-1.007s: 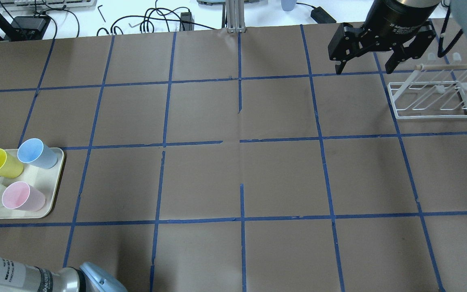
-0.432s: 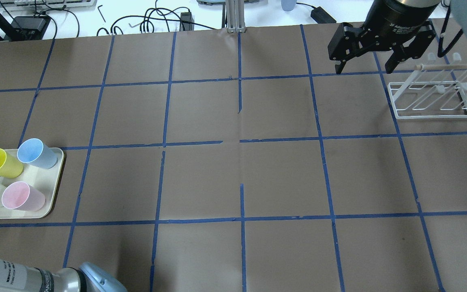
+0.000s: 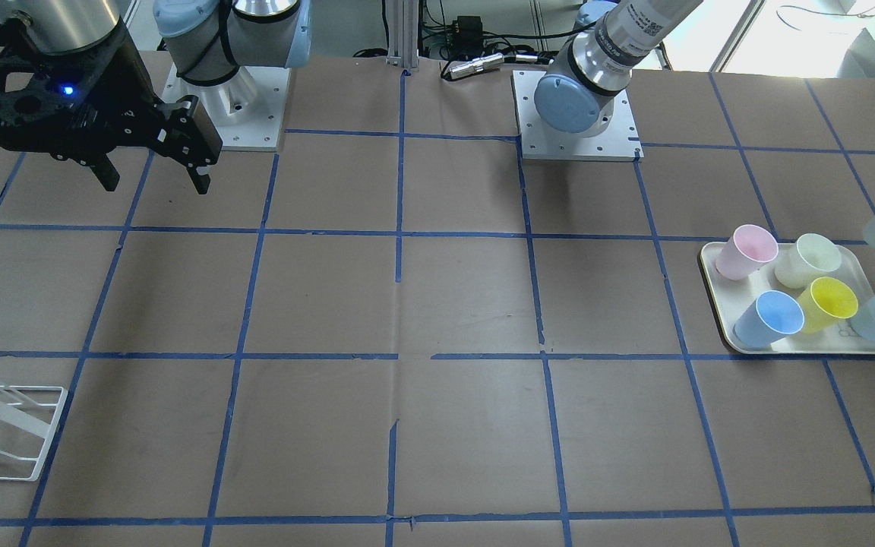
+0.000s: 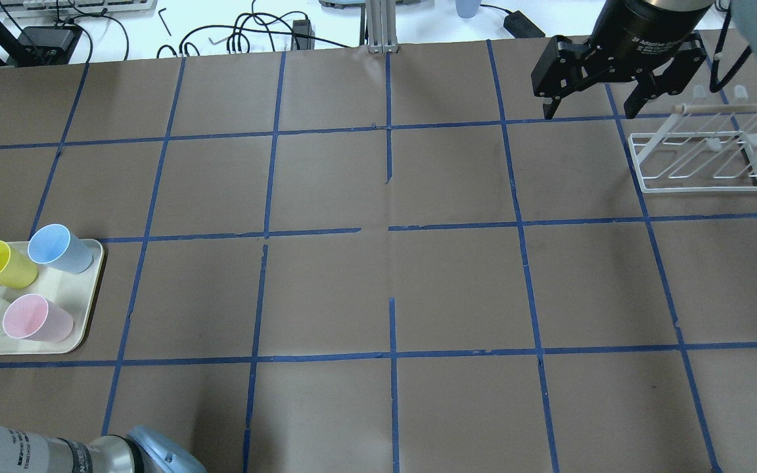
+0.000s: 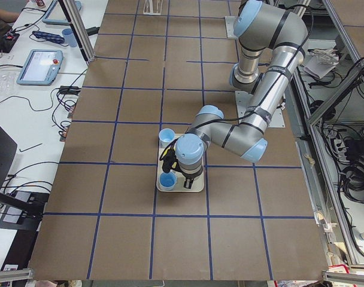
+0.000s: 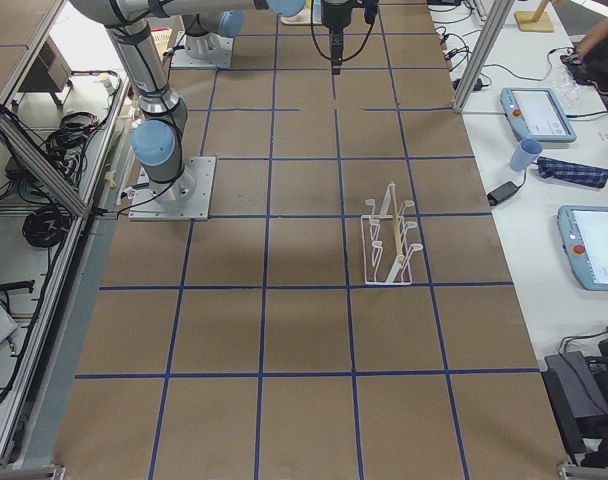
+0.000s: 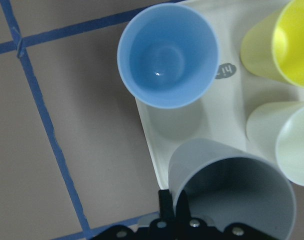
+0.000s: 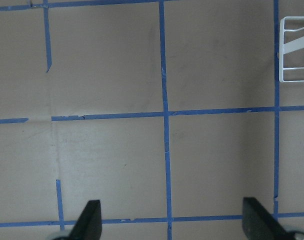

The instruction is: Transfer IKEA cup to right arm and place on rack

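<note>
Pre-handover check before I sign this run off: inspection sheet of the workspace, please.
Surface: brown paper with a blue tape grid, lying flat.
Job's things: IKEA cup raised over the tray's corner at the left tool; rack carries no cup.
Clutter: tray with five other cups, all upright.
Grippers: left tool appears clamped on the cup's wall; right tool open and empty, beside the rack.
Cables: black leads on the bench beyond the table.
Surroundings: pendants and a blue cup on the side bench.
</note>
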Robot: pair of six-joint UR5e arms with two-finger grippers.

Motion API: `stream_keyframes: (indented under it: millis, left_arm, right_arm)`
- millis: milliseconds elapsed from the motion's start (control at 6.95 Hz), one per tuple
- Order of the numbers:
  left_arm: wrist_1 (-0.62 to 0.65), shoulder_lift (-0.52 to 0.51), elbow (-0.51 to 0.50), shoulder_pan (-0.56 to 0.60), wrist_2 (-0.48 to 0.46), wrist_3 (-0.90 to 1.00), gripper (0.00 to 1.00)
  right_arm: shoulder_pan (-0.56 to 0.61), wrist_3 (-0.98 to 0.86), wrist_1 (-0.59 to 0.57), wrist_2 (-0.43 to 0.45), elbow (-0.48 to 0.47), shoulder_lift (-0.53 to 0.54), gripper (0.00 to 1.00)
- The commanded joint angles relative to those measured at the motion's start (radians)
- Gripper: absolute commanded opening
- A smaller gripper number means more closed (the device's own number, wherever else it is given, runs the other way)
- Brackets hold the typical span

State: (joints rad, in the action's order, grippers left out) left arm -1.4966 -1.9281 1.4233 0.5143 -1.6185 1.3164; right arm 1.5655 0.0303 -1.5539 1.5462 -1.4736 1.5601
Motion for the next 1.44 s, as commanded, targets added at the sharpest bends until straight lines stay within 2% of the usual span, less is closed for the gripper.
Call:
stream_keyframes:
  millis: [0, 144, 432, 719, 863, 1295]
  left_arm:
    - [-0.311, 0.037, -0.168, 0.039, 0.035, 0.000, 0.00]
    - [-0.433, 0.062, -0.175, 0.106, 0.137, -0.015, 0.00]
    - [-0.613, 0.098, -0.169, 0.273, 0.306, -0.121, 0.00]
    - [-0.772, 0.093, -0.159, 0.431, 0.543, -0.193, 0.00]
    - [-0.792, 0.096, -0.127, 0.508, 0.707, -0.216, 0.00]
    - [-0.794, 0.106, 0.140, 0.656, 1.168, -0.204, 0.00]
  right_arm:
    - [-0.016, -0.001, 0.046, -0.059, 0.012, -0.002, 1.00]
    - [-0.021, 0.000, 0.052, -0.066, 0.016, -0.002, 1.00]
    - [-0.086, -0.001, 0.109, -0.162, 0.029, -0.002, 1.00]
    - [-0.136, -0.001, 0.153, -0.250, 0.030, 0.001, 1.00]
    - [-0.181, -0.003, 0.179, -0.315, 0.030, 0.004, 1.00]
    - [-0.304, -0.046, 0.319, -0.530, 0.030, 0.006, 1.00]
